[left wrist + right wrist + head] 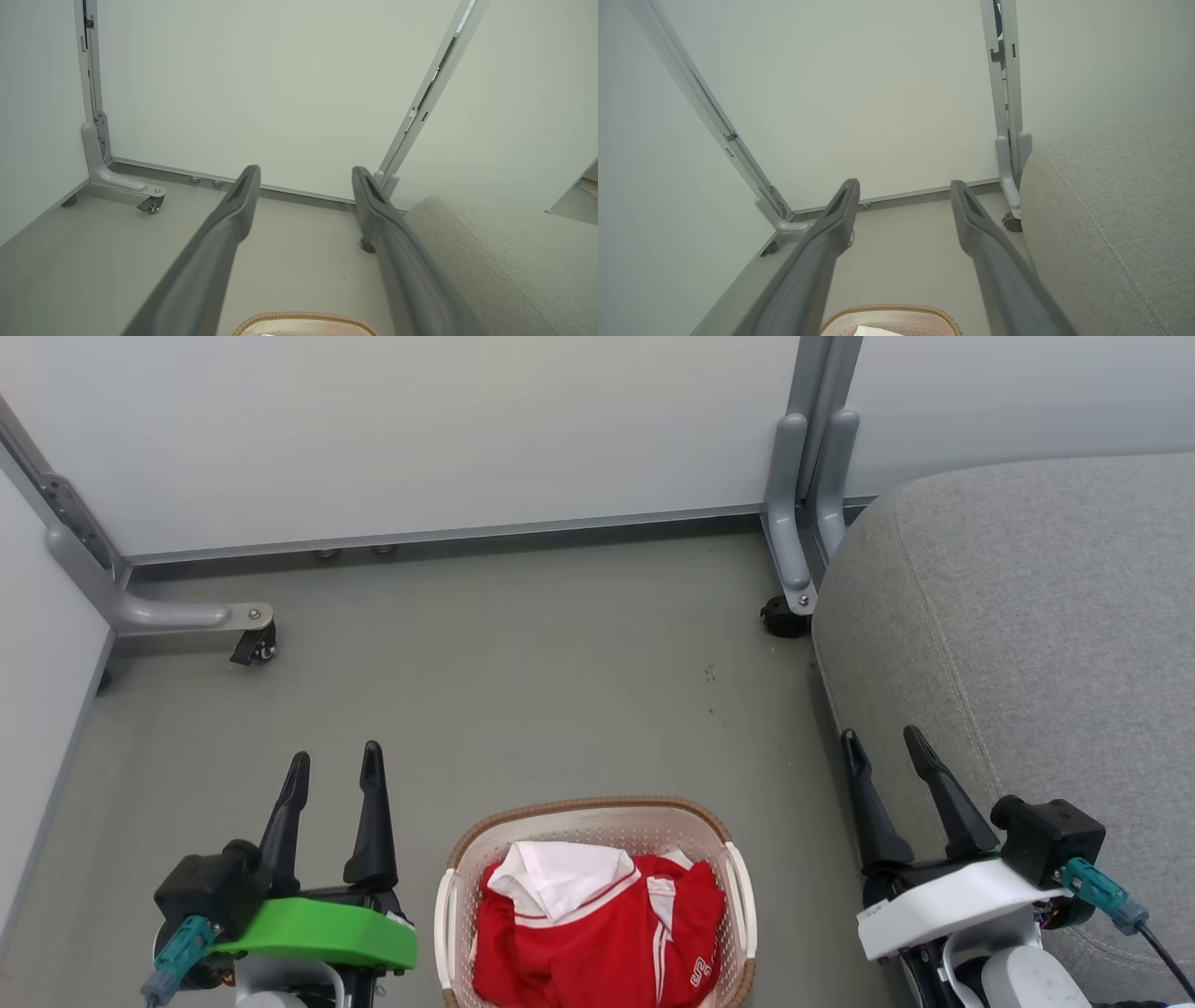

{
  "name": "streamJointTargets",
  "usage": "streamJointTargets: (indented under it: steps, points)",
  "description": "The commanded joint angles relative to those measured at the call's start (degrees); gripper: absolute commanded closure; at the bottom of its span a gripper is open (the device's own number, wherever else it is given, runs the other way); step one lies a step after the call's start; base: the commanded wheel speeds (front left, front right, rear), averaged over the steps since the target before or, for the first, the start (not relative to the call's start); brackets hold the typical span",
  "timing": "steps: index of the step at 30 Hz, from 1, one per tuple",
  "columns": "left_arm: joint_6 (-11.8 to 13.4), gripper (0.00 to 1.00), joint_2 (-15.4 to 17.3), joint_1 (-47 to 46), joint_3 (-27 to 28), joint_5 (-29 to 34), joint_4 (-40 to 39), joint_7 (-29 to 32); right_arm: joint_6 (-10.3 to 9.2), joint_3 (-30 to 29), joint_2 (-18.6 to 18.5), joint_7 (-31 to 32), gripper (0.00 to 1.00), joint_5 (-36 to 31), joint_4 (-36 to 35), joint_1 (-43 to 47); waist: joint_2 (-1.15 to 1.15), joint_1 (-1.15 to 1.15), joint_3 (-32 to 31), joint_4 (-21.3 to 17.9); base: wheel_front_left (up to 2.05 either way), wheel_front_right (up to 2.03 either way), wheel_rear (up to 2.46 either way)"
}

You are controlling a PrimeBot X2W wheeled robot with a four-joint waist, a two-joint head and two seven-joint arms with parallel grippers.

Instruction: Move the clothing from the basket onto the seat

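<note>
A: Why's the clothing (597,933) heaped inside the basket (588,803)?
B: It looks untouched. Left and right jaws flank the basket, spread open and empty, ready to reach in. The seat (1027,597) lies beyond the basket's right side.

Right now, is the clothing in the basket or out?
In: the red clothing lies bunched inside the basket; none lies on the seat.
</note>
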Motion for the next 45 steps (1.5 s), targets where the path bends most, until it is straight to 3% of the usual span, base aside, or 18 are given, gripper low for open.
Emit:
streamJointTargets:
  steps: [1, 33, 45]
  points:
    - [0.4, 0.00, 0.4, 0.1, -0.2, 1.6, -0.4, -0.7, 0.03, 0.2, 0.0, -0.6, 0.00, -1.6, -0.7, 0.3, 0.00, 0.00, 0.0, 0.0, 0.00, 0.00, 0.00]
    - [1.5, 0.00, 0.5, 1.8, -2.6, 13.6, -1.1, -4.1, 0.03, 0.5, 0.5, -4.1, 0.00, -13.5, -1.7, 1.7, 0.00, 0.00, -1.3, -0.2, 0.00, 0.00, 0.00]
    - [1.9, 0.00, 0.5, 2.1, -2.4, 13.4, -0.7, -4.0, 0.03, 0.4, 0.6, -4.0, 0.00, -13.1, -1.4, 1.9, 0.00, 0.00, -2.0, -0.4, 0.00, 0.00, 0.00]
